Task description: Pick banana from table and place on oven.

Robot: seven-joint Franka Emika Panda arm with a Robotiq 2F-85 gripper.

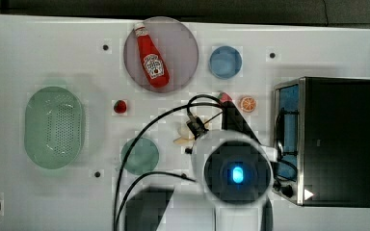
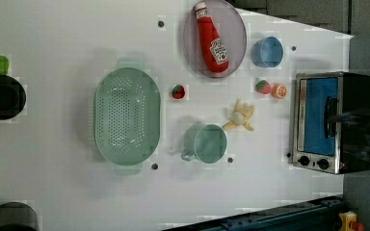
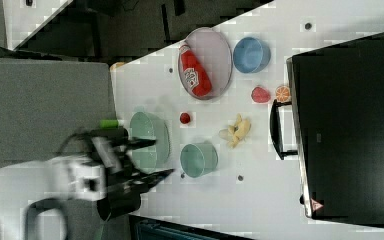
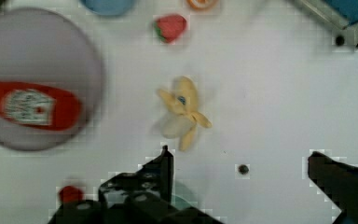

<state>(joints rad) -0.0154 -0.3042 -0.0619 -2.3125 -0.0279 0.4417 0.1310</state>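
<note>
Banana [image 2: 241, 118] lying loose on white worktop [image 2: 53, 183], peel strips splayed. In the left view, at nine o'clock from oven [image 2: 335, 122], at two o'clock from green cup [image 2: 206, 143], at seven o'clock from strawberry [image 2: 263, 86] and orange slice [image 2: 279, 91]. Claw [image 4: 240, 170] wide open, gripping nothing, hanging above worktop apart from banana. Ketchup bottle [image 2: 212, 38] on grey plate [image 2: 236, 29].

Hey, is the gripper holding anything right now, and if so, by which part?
Nothing is held. The gripper is open, and the banana lies apart from it on the table.
</note>
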